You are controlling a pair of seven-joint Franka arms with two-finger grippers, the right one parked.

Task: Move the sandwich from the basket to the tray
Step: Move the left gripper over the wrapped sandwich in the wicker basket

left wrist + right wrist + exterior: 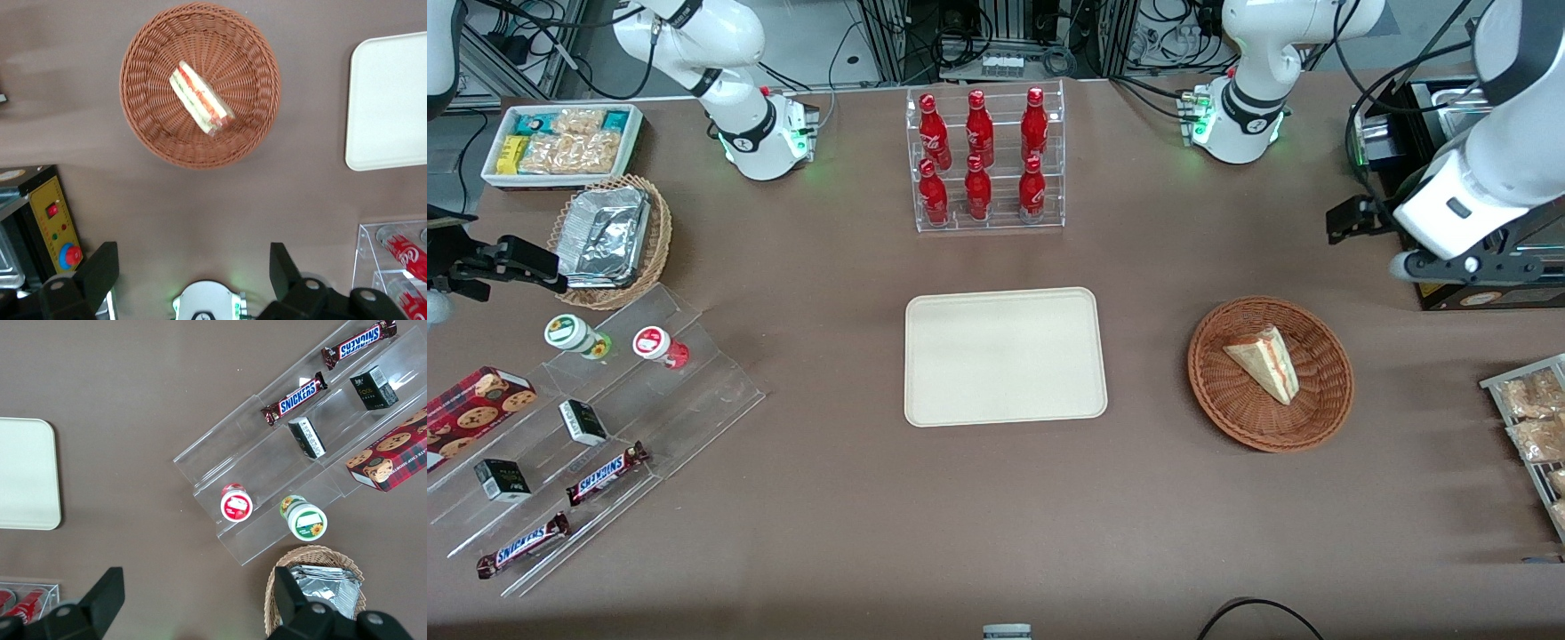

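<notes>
The gripper (193,277) hangs open and empty, high above the surface, well away from the basket (150,130) holding the sandwich (200,99). This looks like the approach step: next, descend over the wedge, then carry it to the tray (1005,356).

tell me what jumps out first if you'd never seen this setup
The red bottles in their clear rack, above the bare tray mid-table. Beside the tray, the sandwich lies in the basket. The pincer hangs open, away from the basket.
</notes>
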